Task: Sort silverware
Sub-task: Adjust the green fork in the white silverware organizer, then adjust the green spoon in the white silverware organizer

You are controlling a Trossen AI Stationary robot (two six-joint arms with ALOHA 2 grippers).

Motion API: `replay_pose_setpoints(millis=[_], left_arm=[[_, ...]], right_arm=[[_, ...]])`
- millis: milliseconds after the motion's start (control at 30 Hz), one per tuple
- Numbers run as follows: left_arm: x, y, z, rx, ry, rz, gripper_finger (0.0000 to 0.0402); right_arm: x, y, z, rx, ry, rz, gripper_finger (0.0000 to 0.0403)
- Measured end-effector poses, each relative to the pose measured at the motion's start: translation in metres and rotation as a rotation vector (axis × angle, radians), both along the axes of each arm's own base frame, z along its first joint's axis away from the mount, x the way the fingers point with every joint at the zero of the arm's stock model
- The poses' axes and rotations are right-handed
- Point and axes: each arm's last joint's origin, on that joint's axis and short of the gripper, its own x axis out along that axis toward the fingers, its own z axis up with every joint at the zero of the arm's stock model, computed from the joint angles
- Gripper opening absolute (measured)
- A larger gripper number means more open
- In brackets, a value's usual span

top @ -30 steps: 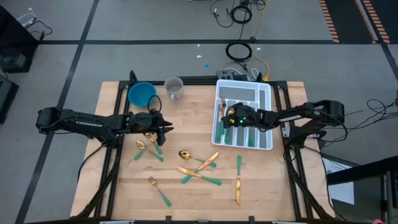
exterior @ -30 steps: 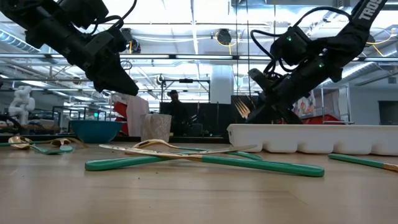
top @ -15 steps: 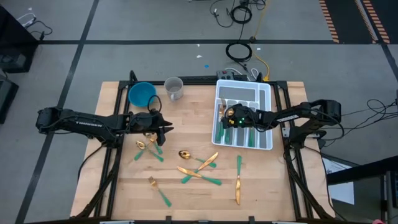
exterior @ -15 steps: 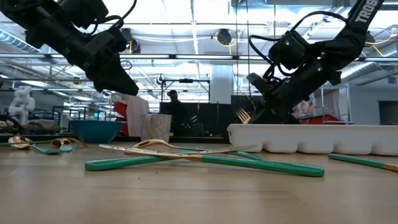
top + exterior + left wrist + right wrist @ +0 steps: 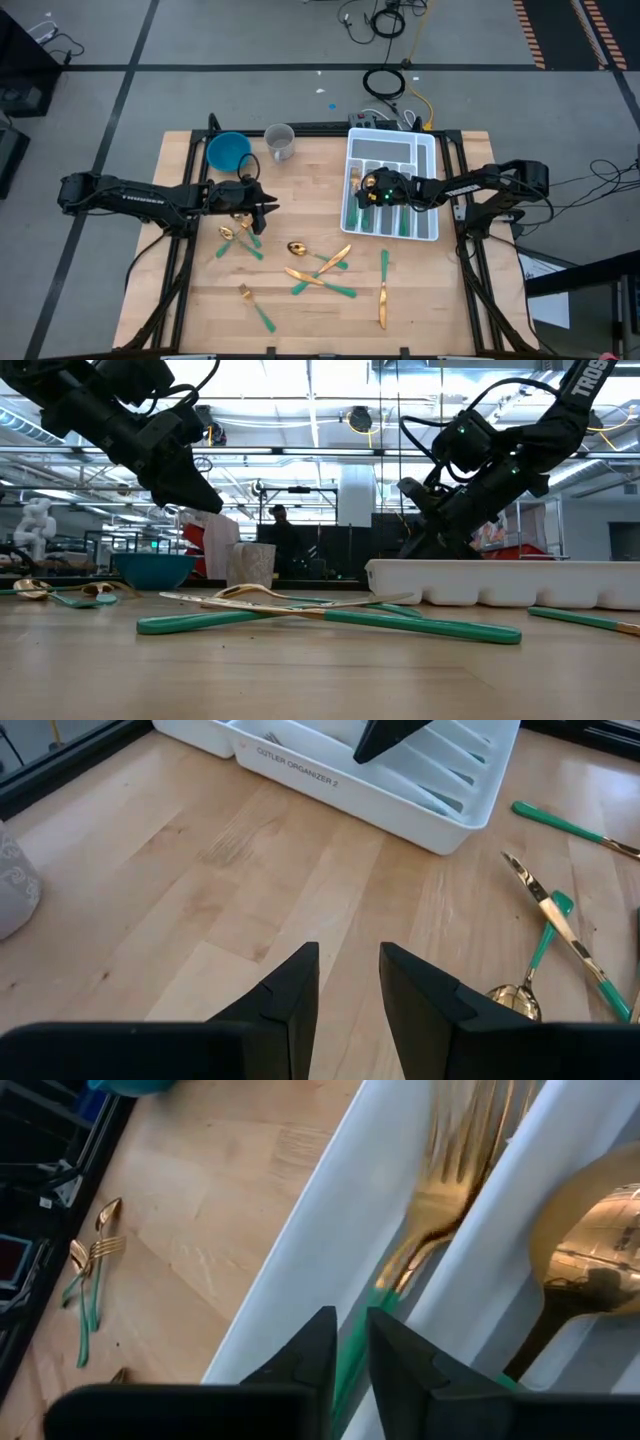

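The silverware lies spread over the wooden table: two spoons [image 5: 232, 232] by my left gripper, a crossed heap [image 5: 320, 270] in the middle, a fork [image 5: 255, 305] and a knife [image 5: 383, 290] near the front. Several pieces lie in the white organizer [image 5: 425, 150]. My right gripper [image 5: 362, 193] is over the organizer's left compartment, opening around a green-handled fork [image 5: 460, 1170]. My left gripper [image 5: 268, 208] hovers open above bare wood, right of the two spoons, holding nothing. My right gripper has the fork's green handle [image 5: 355, 1350] between its two fingers, just behind the gold neck. The fingers slant down into the organizer, lying along the fork. The gold head points ahead inside the left compartment; whether it rests on the bottom, I cannot tell.
A blue bowl [image 5: 228, 150] and a grey mug [image 5: 280, 142] stand at the table's far left. A gold spoon [image 5: 600, 1230] lies in the compartment beside the fork. Bare wood shows between the organizer and my left gripper [image 5: 340, 990].
My right gripper has sunk toward the organizer and shifted slightly toward the table's left. The fork's gold head, seen above the organizer's wall in the low view a second ago, has dropped behind that wall.
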Motion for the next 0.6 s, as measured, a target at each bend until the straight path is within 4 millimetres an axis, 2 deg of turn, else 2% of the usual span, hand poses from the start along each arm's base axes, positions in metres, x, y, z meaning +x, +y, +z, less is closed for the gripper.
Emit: replay_pose_setpoints(millis=[300, 433, 500, 600], left_arm=[[0.000, 0.000, 0.000, 0.000, 0.000, 0.000, 0.0115], [0.000, 0.000, 0.000, 0.000, 0.001, 0.000, 0.0115], [0.000, 0.000, 0.000, 0.000, 0.001, 0.000, 0.0115], [0.000, 0.000, 0.000, 0.000, 0.001, 0.000, 0.0115]], right_arm=[[-0.001, 0.000, 0.004, -0.033, -0.004, 0.063, 0.0068], [0.002, 0.000, 0.026, -0.079, 0.006, 0.142, 0.0068], [-0.001, -0.001, 0.037, -0.123, 0.113, 0.143, 0.0068], [-0.011, -0.004, 0.049, -0.217, 0.433, 0.099, 0.0068]])
